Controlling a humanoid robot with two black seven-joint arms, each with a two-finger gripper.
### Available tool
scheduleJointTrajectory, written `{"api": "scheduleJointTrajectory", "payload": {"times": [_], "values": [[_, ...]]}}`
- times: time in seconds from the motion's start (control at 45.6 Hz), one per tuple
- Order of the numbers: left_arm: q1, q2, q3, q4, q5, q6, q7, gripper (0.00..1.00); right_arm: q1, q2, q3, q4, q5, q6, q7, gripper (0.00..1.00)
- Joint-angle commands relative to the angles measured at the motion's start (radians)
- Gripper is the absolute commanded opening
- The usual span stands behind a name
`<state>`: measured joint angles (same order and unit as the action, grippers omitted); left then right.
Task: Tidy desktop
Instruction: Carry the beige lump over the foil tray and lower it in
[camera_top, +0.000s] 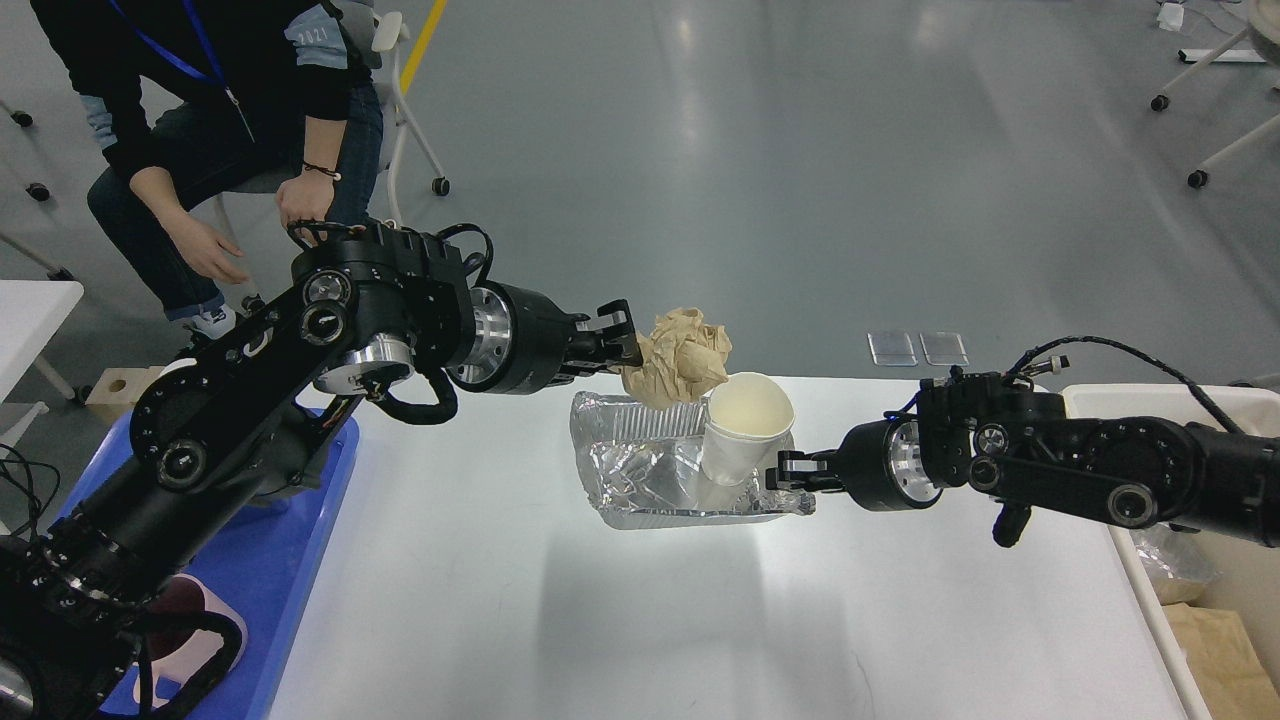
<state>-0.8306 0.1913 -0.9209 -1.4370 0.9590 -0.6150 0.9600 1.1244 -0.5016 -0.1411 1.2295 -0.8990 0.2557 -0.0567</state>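
Mostly bare glossy white desktop (640, 620), left gripper (632, 352) pinching crumpled paper (682, 357), right gripper (792, 472) clamping foil tray (640, 475)

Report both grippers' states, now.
Left gripper: shut on the crumpled brown paper.
Right gripper: shut on the foil tray rim.

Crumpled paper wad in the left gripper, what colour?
Tan-brown, like kraft paper. The crumpled paper wad shows best in the head view, held by the left gripper over the foil tray.

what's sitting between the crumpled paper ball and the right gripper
In the head view, a white paper cup stands in the foil tray, between the brown paper ball and the right gripper at the tray's right edge.
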Motion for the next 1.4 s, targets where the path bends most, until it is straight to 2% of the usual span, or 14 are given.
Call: {"api": "scheduleJointTrajectory", "payload": {"times": [0.0, 0.395, 0.68, 1.163, 1.382], "values": [[0.007, 0.005, -0.001, 0.0, -0.002, -0.023, 0.0, 0.18, -0.005, 0.0, 0.0, -0.005, 0.0, 0.0, 0.001, 0.0], [0.028, 0.031, 0.001, 0.003, -0.009, -0.086, 0.0, 0.18, -0.008, 0.0, 0.0, -0.028, 0.0, 0.0, 0.001, 0.0], [0.051, 0.068, 0.004, 0.035, -0.009, -0.097, 0.0, 0.18, -0.006, 0.002, 0.001, -0.028, 0.0, 0.0, 0.0, 0.0], [0.057, 0.028, 0.004, 0.076, -0.005, -0.094, 0.0, 0.18, 0.009, -0.005, 0.012, -0.016, 0.0, 0.0, 0.001, 0.0], [0.056, -0.016, 0.002, 0.15, 0.001, -0.088, 0.0, 0.18, 0.011, -0.008, 0.014, -0.015, 0.0, 0.0, 0.001, 0.0]]}}
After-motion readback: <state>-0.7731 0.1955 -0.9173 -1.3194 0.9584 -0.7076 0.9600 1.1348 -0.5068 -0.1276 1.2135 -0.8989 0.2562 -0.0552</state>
